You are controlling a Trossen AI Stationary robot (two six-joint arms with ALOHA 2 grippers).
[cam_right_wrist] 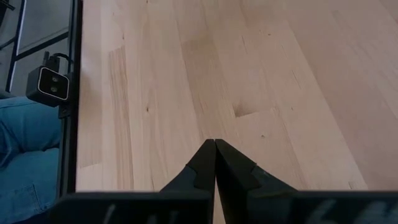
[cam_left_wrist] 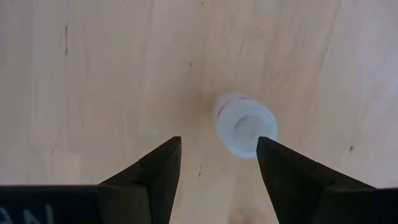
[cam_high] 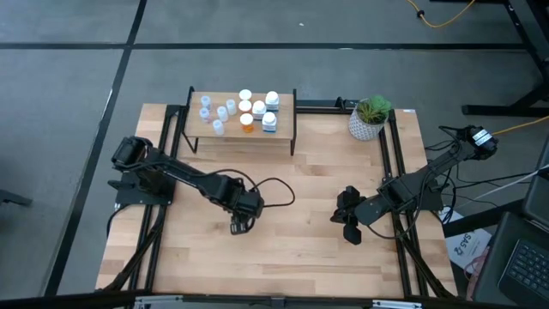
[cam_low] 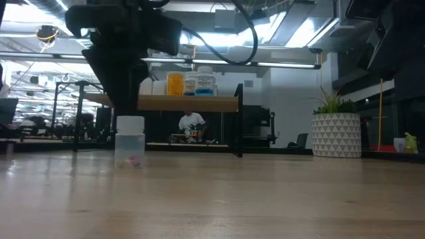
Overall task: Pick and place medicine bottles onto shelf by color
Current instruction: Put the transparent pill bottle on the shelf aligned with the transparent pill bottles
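A pale-blue translucent vial (cam_left_wrist: pixel 244 124) with a round cap stands upright on its base on the wooden table (cam_high: pixel 292 249); it also shows in the low view (cam_low: pixel 129 141). My left gripper (cam_high: pixel 239 226) hangs open just above it, pointing down, with the vial below the gap and close to one finger (cam_left_wrist: pixel 283 171). The shelf (cam_high: pixel 243 130) at the table's far side carries pale-blue vials (cam_high: pixel 214 112) on its left part, orange bottles (cam_high: pixel 247 123) in the middle and white bottles (cam_high: pixel 270 116) on its right part. My right gripper (cam_high: pixel 349 225) is shut and empty at the table's right.
A white pot with a green plant (cam_high: pixel 369 120) stands at the far right corner, next to the shelf. Black frame rails (cam_high: pixel 396 172) run along the table's sides. A person's leg in jeans (cam_right_wrist: pixel 25 155) shows beyond the table edge.
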